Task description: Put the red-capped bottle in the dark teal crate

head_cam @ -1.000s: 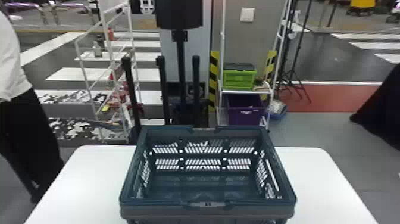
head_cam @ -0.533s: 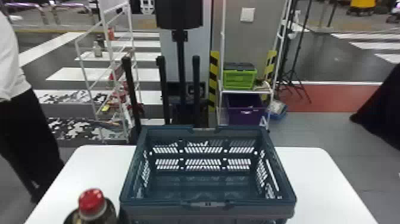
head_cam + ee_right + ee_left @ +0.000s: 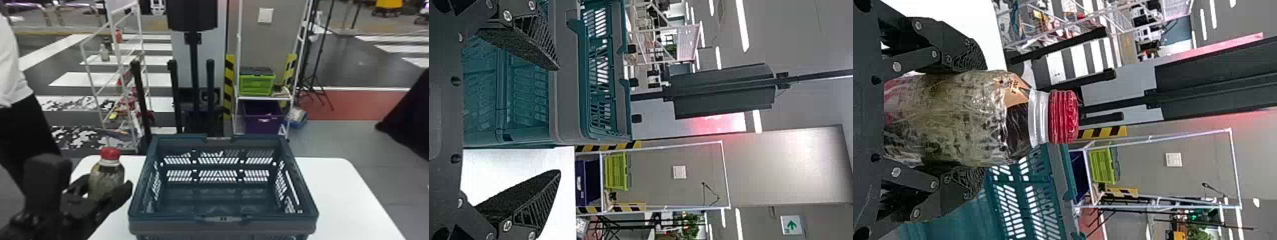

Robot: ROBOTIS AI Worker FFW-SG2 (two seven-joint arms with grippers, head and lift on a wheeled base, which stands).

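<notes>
In the head view my left gripper [image 3: 101, 191] is left of the dark teal crate [image 3: 223, 219], shut on the red-capped bottle [image 3: 107, 178], which stands upright with its cap above the crate's rim. The left wrist view has the bottle [image 3: 968, 117] between the fingers of my left gripper [image 3: 970, 117], pads against both sides, and the crate [image 3: 1023, 200] beside it. My right gripper [image 3: 560, 120] is open with nothing held, near the outside of the crate [image 3: 564, 75] in the right wrist view.
The crate stands on a white table [image 3: 338, 188], with tabletop showing on both sides of it. Beyond the table are a white wire rack [image 3: 119, 63], a shelf with a green box [image 3: 257, 84] and a purple bin [image 3: 263, 119].
The left arm has come into the head view from the lower left with the bottle, which has risen and moved forward beside the crate. The crate has stayed put.
</notes>
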